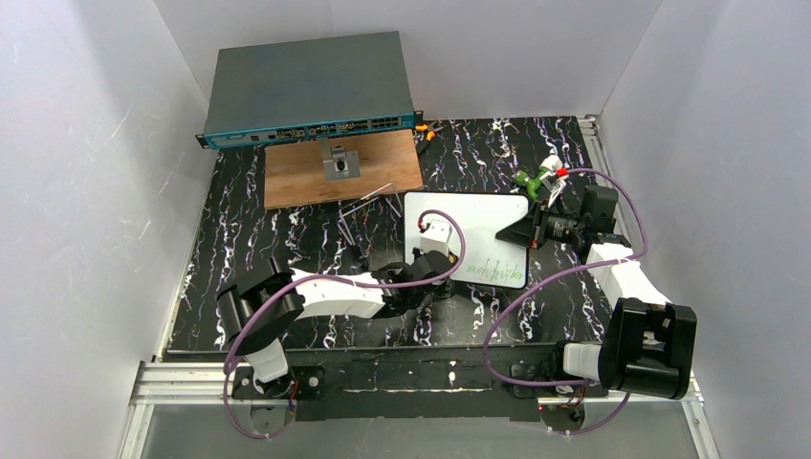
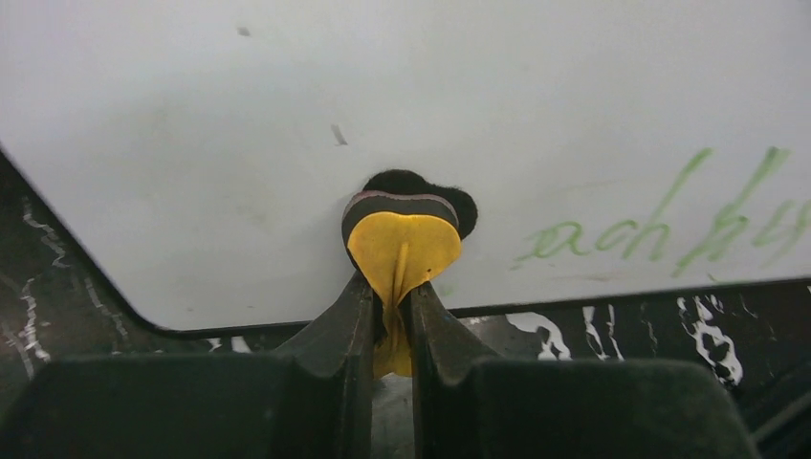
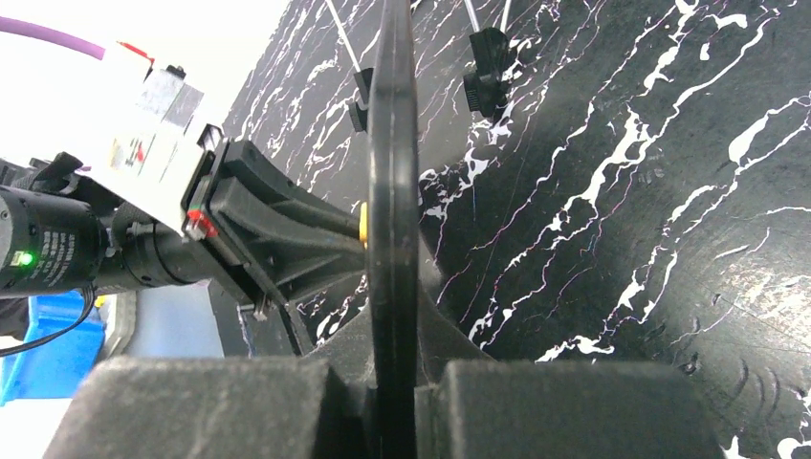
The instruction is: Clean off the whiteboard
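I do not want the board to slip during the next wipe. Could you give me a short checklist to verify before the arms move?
1. The right gripper is shut on the whiteboard rim: ok.
2. The left gripper is shut on the yellow eraser: ok.
3. The eraser's black felt is against the board surface: ok, it seems to touch.
4. Board wiped clean: not ok, green writing stands to the right of the eraser.
5. Path from eraser to writing free: ok.
6. Board flat on the black marbled table: not ok, it is raised and tilted.
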You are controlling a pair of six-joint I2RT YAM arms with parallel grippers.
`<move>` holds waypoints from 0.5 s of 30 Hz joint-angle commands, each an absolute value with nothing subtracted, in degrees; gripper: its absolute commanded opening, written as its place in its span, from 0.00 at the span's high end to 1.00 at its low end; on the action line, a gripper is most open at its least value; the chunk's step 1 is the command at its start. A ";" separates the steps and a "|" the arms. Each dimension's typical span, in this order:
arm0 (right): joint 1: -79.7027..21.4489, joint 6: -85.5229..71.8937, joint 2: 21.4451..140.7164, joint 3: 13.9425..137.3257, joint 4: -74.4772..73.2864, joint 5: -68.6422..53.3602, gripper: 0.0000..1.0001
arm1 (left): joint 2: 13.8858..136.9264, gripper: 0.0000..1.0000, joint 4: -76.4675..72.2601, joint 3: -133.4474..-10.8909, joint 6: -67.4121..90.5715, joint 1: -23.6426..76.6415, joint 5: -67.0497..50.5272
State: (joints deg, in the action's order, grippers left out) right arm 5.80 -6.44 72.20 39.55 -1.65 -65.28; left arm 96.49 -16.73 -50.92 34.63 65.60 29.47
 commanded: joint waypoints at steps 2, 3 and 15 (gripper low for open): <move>4.66 -5.99 71.03 40.78 -2.29 -67.72 0.99 | 99.96 1.00 -24.15 -52.21 30.43 68.47 17.69; 4.70 -6.03 71.04 40.78 -2.36 -67.68 0.99 | 100.14 1.00 -24.30 -52.36 30.04 68.73 17.45; 4.74 -6.06 70.78 40.83 -2.37 -67.79 0.99 | 101.63 1.00 -10.93 -51.66 41.16 67.14 32.88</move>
State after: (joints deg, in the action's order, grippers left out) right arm 5.91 -5.61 72.18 39.55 -1.28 -65.73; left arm 99.48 -17.87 -53.32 34.30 69.12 28.38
